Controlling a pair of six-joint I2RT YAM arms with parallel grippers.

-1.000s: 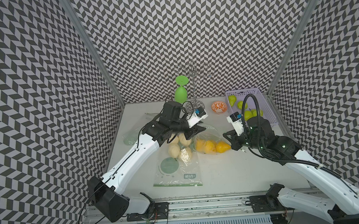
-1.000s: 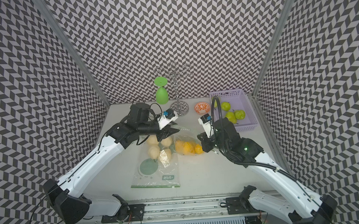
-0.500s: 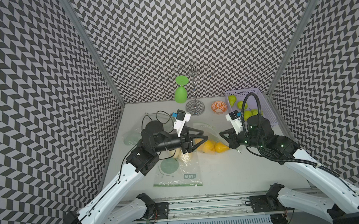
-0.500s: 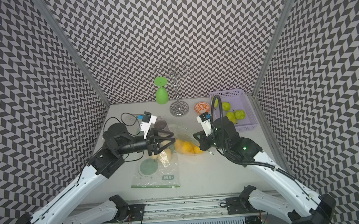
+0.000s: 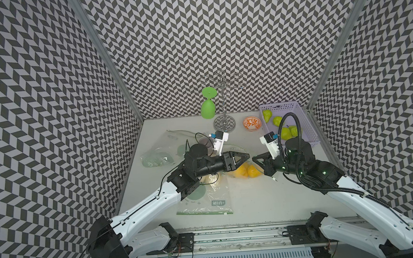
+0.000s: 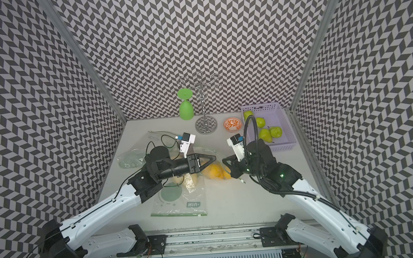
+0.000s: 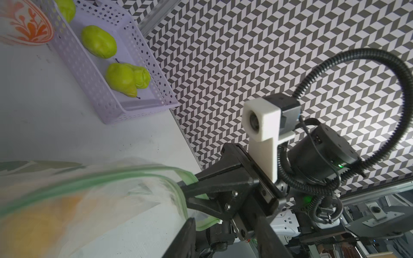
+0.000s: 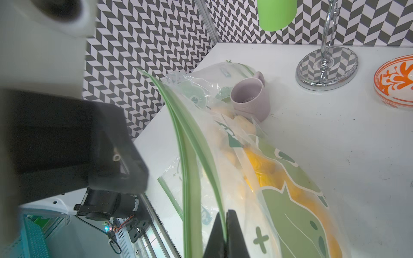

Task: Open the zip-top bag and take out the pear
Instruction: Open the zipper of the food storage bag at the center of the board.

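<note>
The zip-top bag (image 5: 241, 172) (image 6: 212, 172) lies mid-table, printed with green leaves, its mouth held off the table. Yellow-orange fruit (image 8: 263, 165) shows through the film; I cannot tell the pear from the rest. My right gripper (image 5: 253, 158) (image 8: 225, 215) is shut on one green zip rim (image 8: 192, 143). My left gripper (image 5: 246, 155) (image 7: 223, 223) faces it from the left, open. A corner of the other rim (image 7: 204, 224) lies between its fingers, apart from both.
A lilac basket (image 5: 279, 105) with green pears stands at the back right, beside an orange-patterned bowl (image 5: 252, 123). A chrome stand (image 5: 224, 123) holds an upturned green glass (image 5: 208, 108). A mauve mug (image 8: 250, 100), a flat bag (image 5: 205, 204) and a crumpled bag (image 5: 156, 158) lie to the left.
My left arm has swung off the bags and come round, so its gripper now points right at the bag's mouth. My right gripper has stayed shut on the rim and shifted slightly left.
</note>
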